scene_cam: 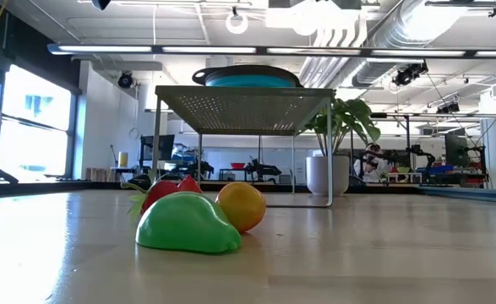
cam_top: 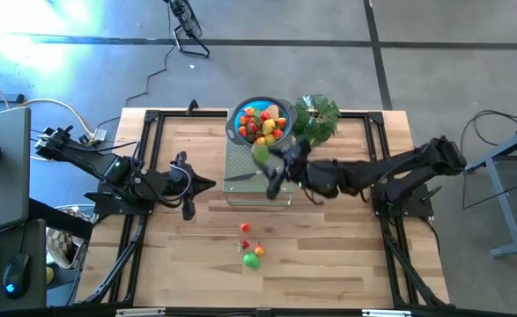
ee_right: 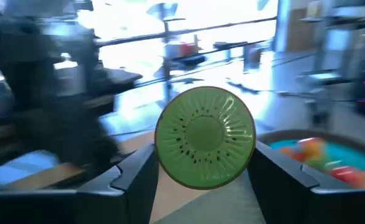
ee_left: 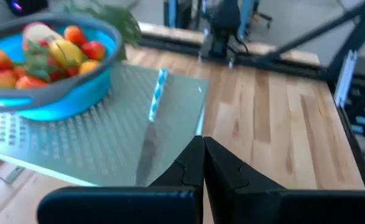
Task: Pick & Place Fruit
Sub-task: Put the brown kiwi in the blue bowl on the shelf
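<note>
Right gripper (ee_right: 204,180): clamped on a green kiwi half (ee_right: 205,137), near the blue bowl (cam_top: 240,132).
Left gripper (ee_left: 203,163): fingers together, empty.

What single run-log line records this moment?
right gripper: shut on green kiwi half, near blue bowl | left gripper: shut, idle | table: four loose fruits

A bowl (cam_top: 260,122) of fruit (cam_top: 263,123) sits on a rack (cam_top: 256,172) at upper centre, a plant (cam_top: 317,117) to its right; loose fruit pieces (cam_top: 251,250) lie lower centre on the tabletop (cam_top: 328,255).
</note>
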Motion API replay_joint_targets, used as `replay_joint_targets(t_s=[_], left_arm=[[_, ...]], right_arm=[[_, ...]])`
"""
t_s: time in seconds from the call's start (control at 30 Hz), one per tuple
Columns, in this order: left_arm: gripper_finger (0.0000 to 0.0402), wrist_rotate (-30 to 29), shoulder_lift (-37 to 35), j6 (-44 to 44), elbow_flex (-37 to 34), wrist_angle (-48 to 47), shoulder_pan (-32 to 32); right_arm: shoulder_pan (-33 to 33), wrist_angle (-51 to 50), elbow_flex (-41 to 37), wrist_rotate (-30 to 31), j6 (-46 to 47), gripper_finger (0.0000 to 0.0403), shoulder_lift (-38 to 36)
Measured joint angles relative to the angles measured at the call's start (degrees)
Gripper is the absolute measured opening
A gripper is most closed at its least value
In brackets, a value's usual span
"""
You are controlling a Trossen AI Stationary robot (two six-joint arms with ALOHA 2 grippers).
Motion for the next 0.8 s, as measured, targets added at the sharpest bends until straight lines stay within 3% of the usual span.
replay_joint_targets(t_s=[0.17, 0.4, 0.8], left_arm=[[0.0, -3.51, 0.0, 0.11, 0.0, 1.14, 0.02], [0.0, -3.9, 0.0, 0.13, 0.0, 1.08, 0.02], [0.0, -4.13, 0.0, 0.13, 0.0, 1.06, 0.02]], right_arm=[[-6.49, -3.41, 0.42, 0.09, 0.54, 0.0212, 0.42], [-11.91, -15.31, 0.37, -2.7, 7.01, 0.0212, 2.25], [-15.89, -17.3, 0.39, -3.06, 6.74, 0.0221, 3.1]])
